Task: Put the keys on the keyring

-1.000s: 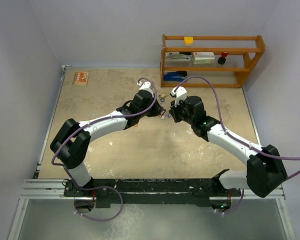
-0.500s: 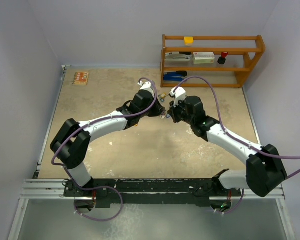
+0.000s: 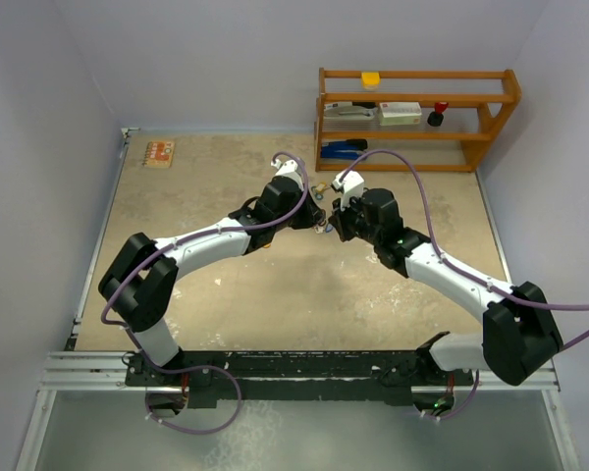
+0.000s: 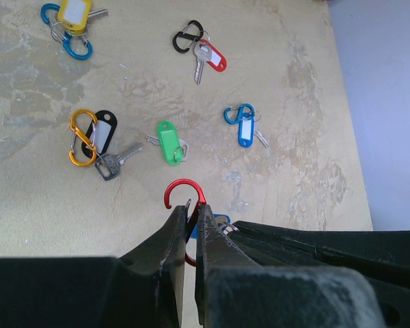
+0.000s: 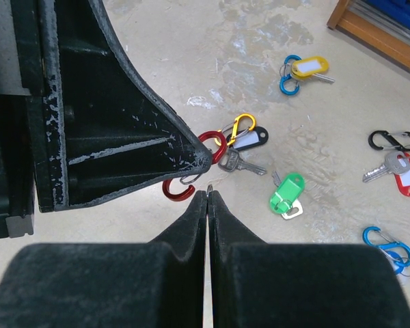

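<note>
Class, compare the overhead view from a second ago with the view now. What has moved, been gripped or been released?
Nothing visibly changed. Both arms keep their pose. The left tool stays shut on the red clip, and the right tool stays shut beside it.

You are losing the lower half of the red carabiner (image 4: 184, 182) and most of a blue tag (image 4: 218, 220) behind the left gripper (image 4: 192, 208).
</note>
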